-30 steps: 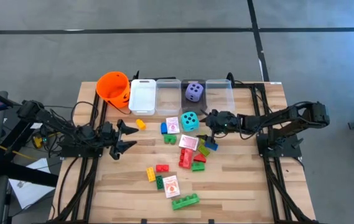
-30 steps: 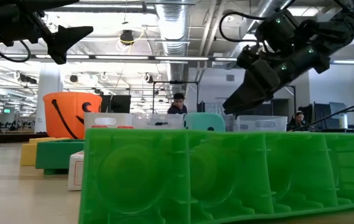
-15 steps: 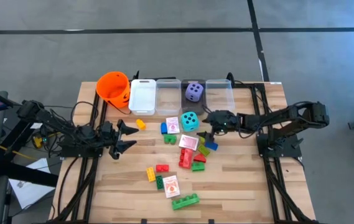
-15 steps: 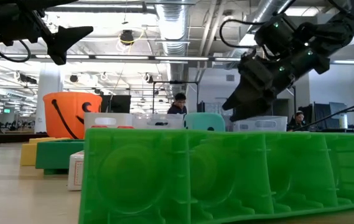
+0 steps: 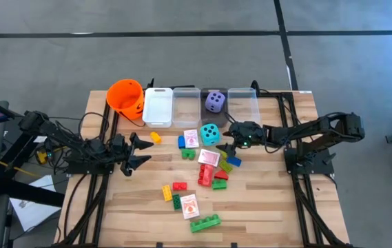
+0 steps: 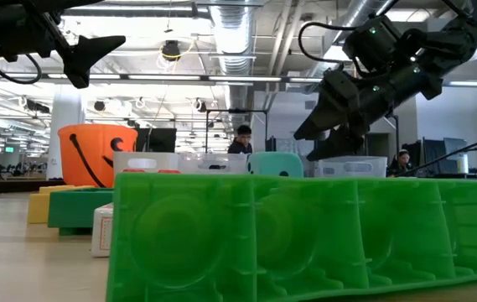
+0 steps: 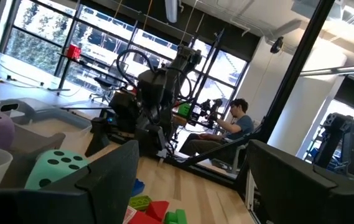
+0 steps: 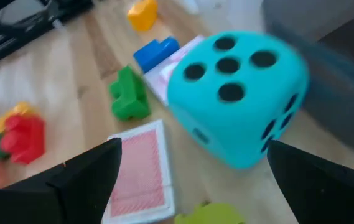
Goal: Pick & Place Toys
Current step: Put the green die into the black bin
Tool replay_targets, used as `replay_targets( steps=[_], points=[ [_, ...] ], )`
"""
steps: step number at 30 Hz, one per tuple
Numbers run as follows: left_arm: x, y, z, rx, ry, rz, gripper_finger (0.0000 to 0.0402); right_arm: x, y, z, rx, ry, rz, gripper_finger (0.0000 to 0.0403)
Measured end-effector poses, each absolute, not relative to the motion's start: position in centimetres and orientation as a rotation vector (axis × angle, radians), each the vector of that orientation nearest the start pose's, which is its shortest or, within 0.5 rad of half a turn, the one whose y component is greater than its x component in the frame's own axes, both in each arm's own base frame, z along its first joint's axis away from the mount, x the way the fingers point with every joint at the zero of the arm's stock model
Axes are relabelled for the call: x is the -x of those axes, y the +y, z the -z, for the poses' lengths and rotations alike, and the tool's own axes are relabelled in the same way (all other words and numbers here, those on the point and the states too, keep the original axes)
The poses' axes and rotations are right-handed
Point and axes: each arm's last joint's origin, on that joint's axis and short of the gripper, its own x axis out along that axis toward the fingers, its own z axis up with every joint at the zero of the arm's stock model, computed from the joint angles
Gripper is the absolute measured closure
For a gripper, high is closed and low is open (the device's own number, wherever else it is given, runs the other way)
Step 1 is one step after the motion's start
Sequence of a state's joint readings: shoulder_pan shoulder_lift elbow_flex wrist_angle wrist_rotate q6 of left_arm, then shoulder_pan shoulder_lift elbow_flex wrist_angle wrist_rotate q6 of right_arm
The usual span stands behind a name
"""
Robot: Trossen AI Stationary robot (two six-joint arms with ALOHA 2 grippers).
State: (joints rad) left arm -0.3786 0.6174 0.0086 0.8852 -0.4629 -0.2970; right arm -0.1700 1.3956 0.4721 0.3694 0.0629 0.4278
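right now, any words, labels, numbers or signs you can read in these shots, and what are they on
No words, brand names or printed numbers can be read in any view.
Teal die: black pips only, five on the top face, no numerals.
Purple die: dark pips, count too small to tell.
Orange bucket: black painted face marks, not lettering.
Pink-white cards: a red patterned back, no text.
Room signs behind the table: too small and blurred to read.

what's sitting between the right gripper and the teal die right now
Nothing. In the right wrist view the open right gripper faces the teal die directly, only bare table between; a pink-white card lies beside that line.
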Motion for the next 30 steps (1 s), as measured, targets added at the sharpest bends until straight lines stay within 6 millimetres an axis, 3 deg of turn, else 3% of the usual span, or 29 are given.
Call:
replay_targets(
  steps=[8, 12, 20, 26, 30],
  points=[
    [-12.5, -3.6, -19.2, 0.414, -0.277, -0.044, 0.0108, -24.9, -4.5, -15.5, -0.466, 0.464, 0.355, 0.001],
    [-12.5, -3.6, -19.2, 0.414, -0.277, -0.044, 0.0108, -25.4, -4.5, -14.5, -0.5, 0.486, 0.337, 0.001],
    [-12.5, -3.6, -19.3, 0.415, -0.28, -0.043, 0.0108, -29.8, -4.6, -11.9, -0.45, 0.593, 0.275, 0.001],
    [-12.5, -3.6, -19.3, 0.415, -0.279, -0.043, 0.0108, -33.0, -1.6, -12.6, -0.364, 0.599, -0.024, 0.001],
    [-12.5, -3.6, -19.2, 0.414, -0.277, -0.044, 0.0108, -33.9, 0.5, -13.4, -0.296, 0.581, -0.035, 0.001]
  ],
)
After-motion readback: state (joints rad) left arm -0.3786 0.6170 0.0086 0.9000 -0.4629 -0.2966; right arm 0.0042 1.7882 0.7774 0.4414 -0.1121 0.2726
